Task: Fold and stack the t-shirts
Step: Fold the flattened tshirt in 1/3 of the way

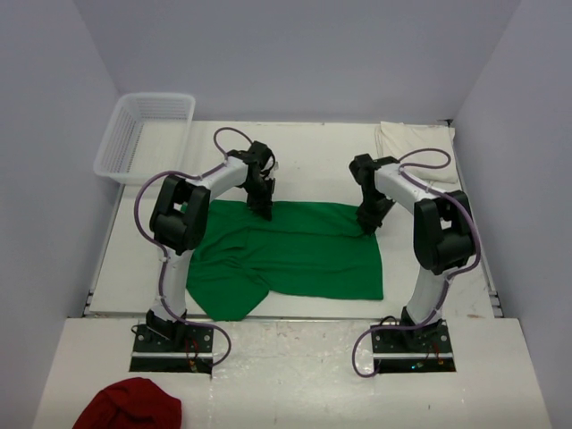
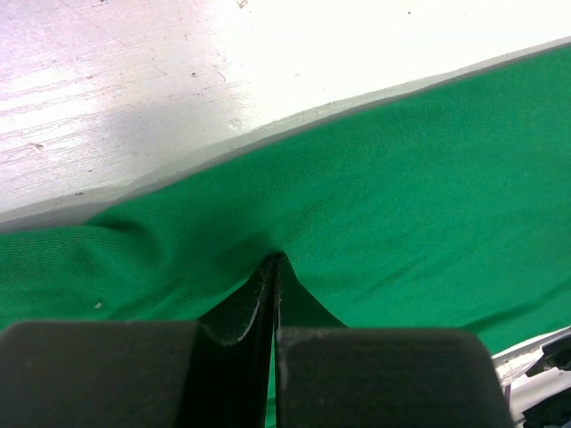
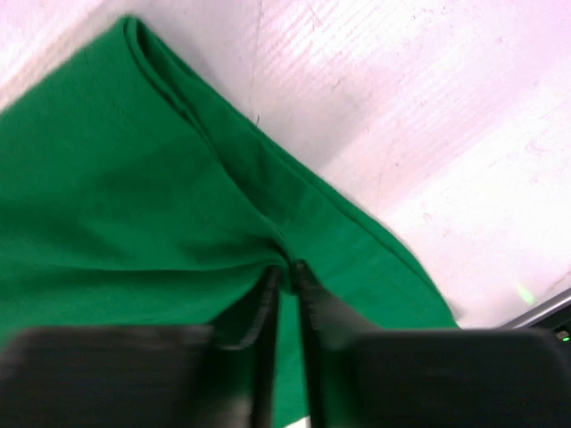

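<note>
Between the clenched fingers of the left gripper sits a pinch of the bright green cotton t-shirt, taken at its far edge. The right gripper has the top layer of the shirt's right edge near the far corner. Nearward of both fingertips the shirt lies spread on the white table. Beyond the right fingers, well apart, lies a cream-white cotton shirt.
</note>
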Controlling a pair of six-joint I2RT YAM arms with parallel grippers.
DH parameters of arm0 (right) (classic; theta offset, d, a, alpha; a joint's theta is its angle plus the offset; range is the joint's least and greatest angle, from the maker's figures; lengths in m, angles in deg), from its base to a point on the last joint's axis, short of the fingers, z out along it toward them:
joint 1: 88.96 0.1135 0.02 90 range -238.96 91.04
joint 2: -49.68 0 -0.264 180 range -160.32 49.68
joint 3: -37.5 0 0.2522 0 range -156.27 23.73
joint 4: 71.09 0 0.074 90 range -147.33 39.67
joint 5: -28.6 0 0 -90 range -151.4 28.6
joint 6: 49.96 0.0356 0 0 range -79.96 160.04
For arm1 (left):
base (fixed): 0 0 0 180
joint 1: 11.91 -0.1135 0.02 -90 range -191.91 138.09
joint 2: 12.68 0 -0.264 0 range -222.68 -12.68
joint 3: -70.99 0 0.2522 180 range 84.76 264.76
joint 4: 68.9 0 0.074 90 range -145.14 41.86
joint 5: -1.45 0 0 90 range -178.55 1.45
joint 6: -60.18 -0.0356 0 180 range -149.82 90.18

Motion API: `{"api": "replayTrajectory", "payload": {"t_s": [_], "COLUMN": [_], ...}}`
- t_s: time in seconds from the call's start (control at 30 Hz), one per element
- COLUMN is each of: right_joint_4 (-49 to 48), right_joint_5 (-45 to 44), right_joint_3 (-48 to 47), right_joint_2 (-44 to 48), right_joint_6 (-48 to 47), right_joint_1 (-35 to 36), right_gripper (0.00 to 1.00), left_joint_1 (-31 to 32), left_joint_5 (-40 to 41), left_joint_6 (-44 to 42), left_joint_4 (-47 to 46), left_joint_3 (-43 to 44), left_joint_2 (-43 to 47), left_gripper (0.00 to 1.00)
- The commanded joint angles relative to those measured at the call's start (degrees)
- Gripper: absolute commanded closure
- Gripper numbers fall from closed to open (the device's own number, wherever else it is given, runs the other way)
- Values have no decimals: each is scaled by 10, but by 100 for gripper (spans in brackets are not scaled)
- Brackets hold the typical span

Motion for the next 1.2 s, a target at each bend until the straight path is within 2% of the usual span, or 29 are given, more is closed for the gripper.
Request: {"api": "replayTrajectory", "payload": {"t_s": [0.0, 0.27, 0.3, 0.37, 0.53, 0.67, 0.73, 0.8, 0.83, 0.87, 1.17], "right_joint_4": [13, 5, 7, 15, 6, 4, 6, 6, 7, 11, 31], "right_joint_5": [-16, 20, 17, 9, -22, -3, 9, 22, 32, 32, 95], "right_joint_3": [-24, -29, -34, -45, -77, -107, -132, -160, -173, -184, -277], "right_joint_2": [-27, -25, -21, -9, 50, 42, 26, -9, -21, -34, -157], "right_joint_6": [-4, -9, -10, -14, -47, -77, -85, -97, -103, -104, -120], "right_joint_1": [-12, -17, -16, -16, -12, -12, -12, -13, -13, -14, -16], "right_gripper": [77, 60, 42, 29, 27, 27, 29, 51, 65, 99, 100], "left_joint_1": [-5, -7, -7, -7, -7, -7, -7, -7, -7, -7, -7], "left_joint_5": [31, 29, 29, 27, 28, 24, 22, 22, 22, 22, 19], "left_joint_6": [-11, -12, -9, -9, -9, -8, -7, -7, -7, -8, -8], "left_joint_4": [10, 9, 7, 5, 7, 5, 3, 4, 5, 6, 12], "left_joint_3": [-25, -37, -40, -42, -44, -47, -46, -45, -44, -43, -36], "left_joint_2": [-27, -15, -9, -6, 6, 12, 13, 13, 13, 13, 16], "left_gripper": [100, 100, 100, 100, 100, 100, 100, 100, 100, 100, 100]}}
